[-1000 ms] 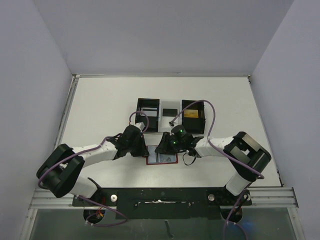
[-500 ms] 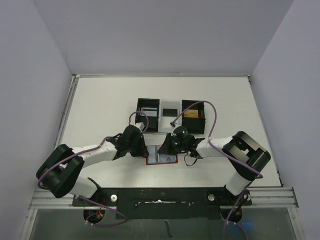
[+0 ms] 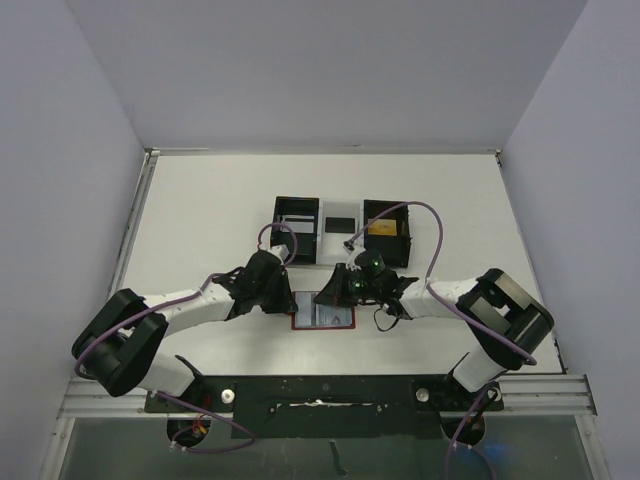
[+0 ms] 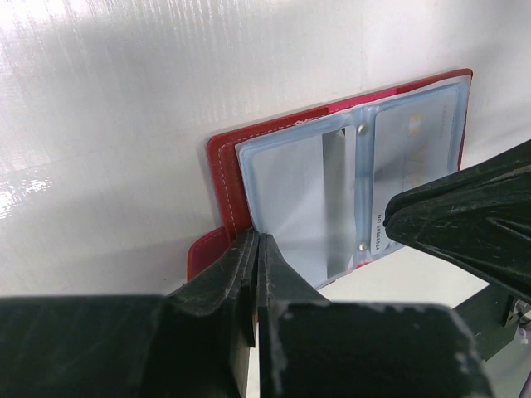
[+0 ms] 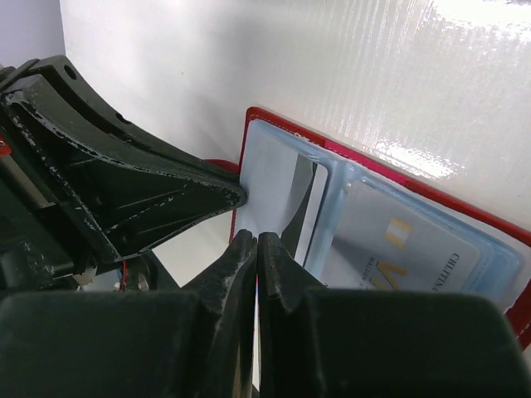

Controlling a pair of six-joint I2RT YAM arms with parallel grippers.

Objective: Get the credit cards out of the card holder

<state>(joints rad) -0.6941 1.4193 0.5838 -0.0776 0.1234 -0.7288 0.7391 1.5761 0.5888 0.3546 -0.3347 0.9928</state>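
As the open card holder lies on the table, left fingers and right fingers — both pairs pressed together — are at its edge and over its middle, respectively.

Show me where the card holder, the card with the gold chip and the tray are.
card holder (image 4: pixel 221 170), left wrist view, on its red left border.
card (image 5: pixel 427 249), right wrist view, on its face right of the chip.
tray (image 3: pixel 277 230), top view, on its left black wall.

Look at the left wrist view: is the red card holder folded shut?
No, the card holder lies spread open, lining side up, with a credit card showing inside it.
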